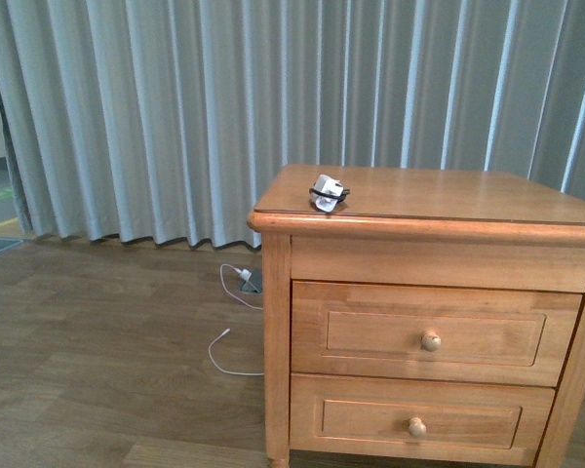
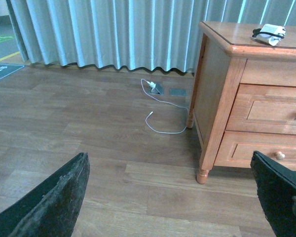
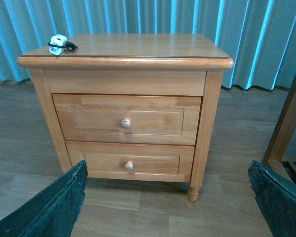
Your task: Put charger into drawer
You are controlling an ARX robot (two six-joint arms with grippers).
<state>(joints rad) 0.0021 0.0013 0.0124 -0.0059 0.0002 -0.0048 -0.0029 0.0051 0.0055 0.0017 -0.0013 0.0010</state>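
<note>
Nothing was done yet: the charger (image 1: 329, 191) lay on the nightstand (image 1: 448, 195) top near its front left corner, and the drawer (image 1: 370, 336) was closed. Left gripper (image 2: 168, 163) and right gripper (image 3: 167, 165) were wide open, empty, well apart from both

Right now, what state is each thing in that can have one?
Charger: cord wound, resting on the nightstand top.
Upper drawer: shut.
Lower drawer: shut.
Left gripper: open, empty.
Right gripper: open, empty.
White cable: loose on the floor.
Curtains: drawn.
</note>
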